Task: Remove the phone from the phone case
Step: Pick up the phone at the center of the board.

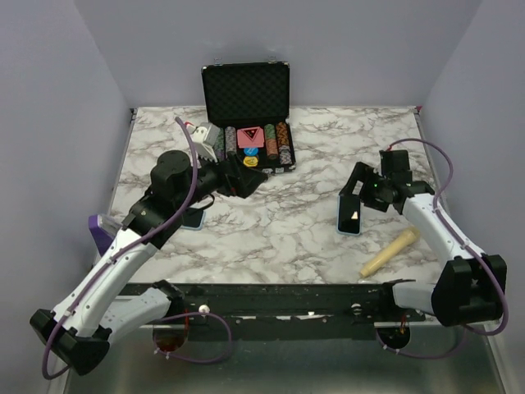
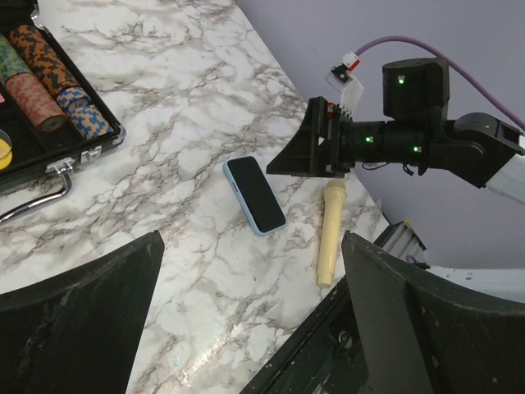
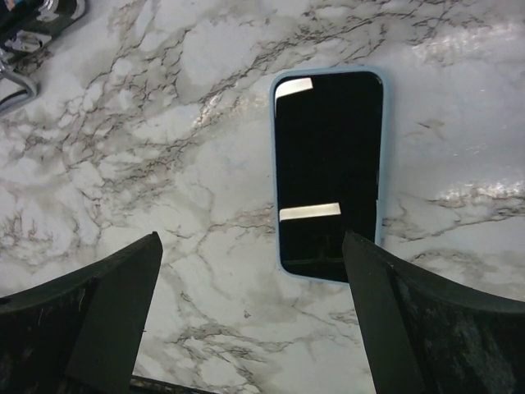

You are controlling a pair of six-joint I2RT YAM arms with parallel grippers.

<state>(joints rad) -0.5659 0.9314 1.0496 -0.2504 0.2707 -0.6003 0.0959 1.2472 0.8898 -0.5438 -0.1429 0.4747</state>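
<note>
The phone [image 1: 350,215], black screen up in a light blue case, lies flat on the marble table right of centre. It also shows in the left wrist view [image 2: 255,194] and the right wrist view [image 3: 328,172]. My right gripper [image 1: 361,187] hovers just above and behind the phone, open and empty; in its own view [image 3: 250,320] the jaws stand wide apart, the phone's near end between them and lower down. My left gripper [image 1: 242,182] is open and empty, raised near the chip case; its own view [image 2: 250,328] shows wide jaws over bare marble.
An open black poker chip case [image 1: 246,107] with stacked chips stands at the back centre, its handle in the left wrist view [image 2: 49,176]. A cream wooden dowel [image 1: 389,252] lies near the front right edge. A small dark flat object [image 1: 194,218] lies under the left arm.
</note>
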